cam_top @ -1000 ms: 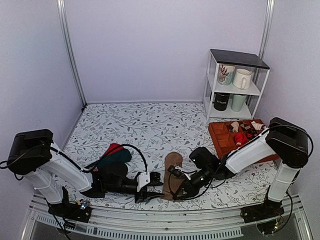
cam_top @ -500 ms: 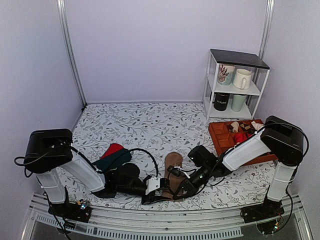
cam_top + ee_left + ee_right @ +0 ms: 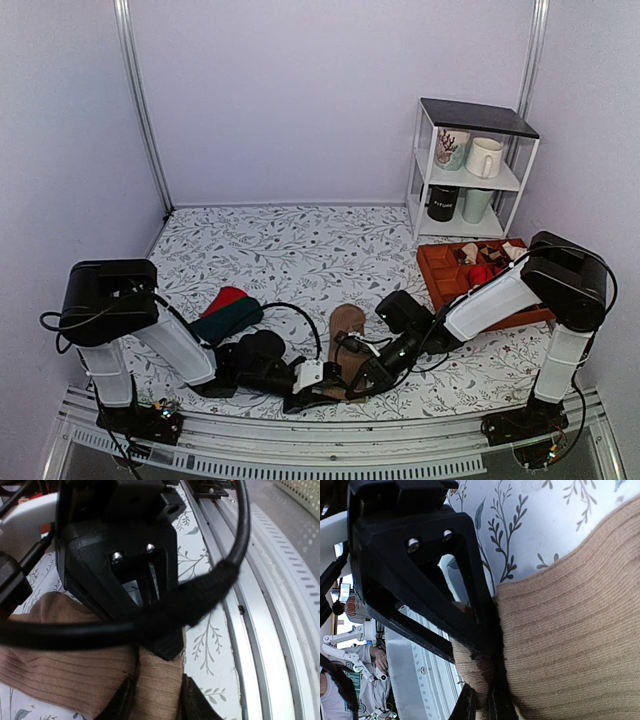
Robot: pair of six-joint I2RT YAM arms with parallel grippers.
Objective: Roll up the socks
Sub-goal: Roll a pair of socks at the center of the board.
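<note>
The tan-brown socks (image 3: 346, 335) lie as one flat strip on the floral table, toe end far, near end by the front edge. My left gripper (image 3: 318, 384) reaches in low from the left and my right gripper (image 3: 366, 377) from the right; both meet at the strip's near end. In the left wrist view my left gripper (image 3: 156, 700) is closing on a fold of the socks (image 3: 75, 665), with the right gripper's black body just ahead. In the right wrist view my right gripper (image 3: 484, 705) pinches the socks' (image 3: 570, 630) edge.
Red and dark green socks (image 3: 226, 314) lie left of the arms. An orange tray (image 3: 438, 285) with small rolled socks sits at the right, behind it a white shelf (image 3: 470, 175) with mugs. A metal rail (image 3: 300, 440) runs along the near edge, close to both grippers.
My left arm has lowered its gripper slightly at the tan strip's near end. My right gripper has not moved.
</note>
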